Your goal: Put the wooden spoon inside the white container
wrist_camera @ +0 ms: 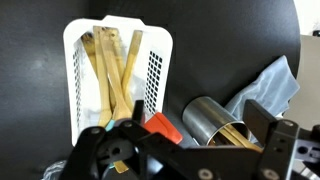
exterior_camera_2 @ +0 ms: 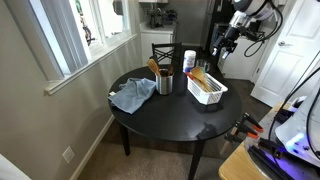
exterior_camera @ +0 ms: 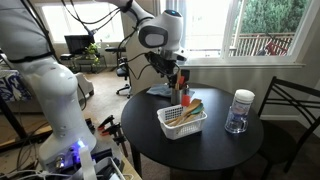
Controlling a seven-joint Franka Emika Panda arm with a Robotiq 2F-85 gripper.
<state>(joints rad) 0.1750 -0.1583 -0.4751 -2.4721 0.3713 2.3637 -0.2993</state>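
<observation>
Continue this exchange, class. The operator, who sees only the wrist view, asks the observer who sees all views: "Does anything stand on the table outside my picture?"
Observer: Yes. A white canister with a white lid stands apart from the white basket.
Operator: Where is the hand?
Observer: In an exterior view, the hand hangs in the air above the table.
Operator: Any furniture close by?
Observer: A dark chair stands at the table's edge, on the canister's side.
</observation>
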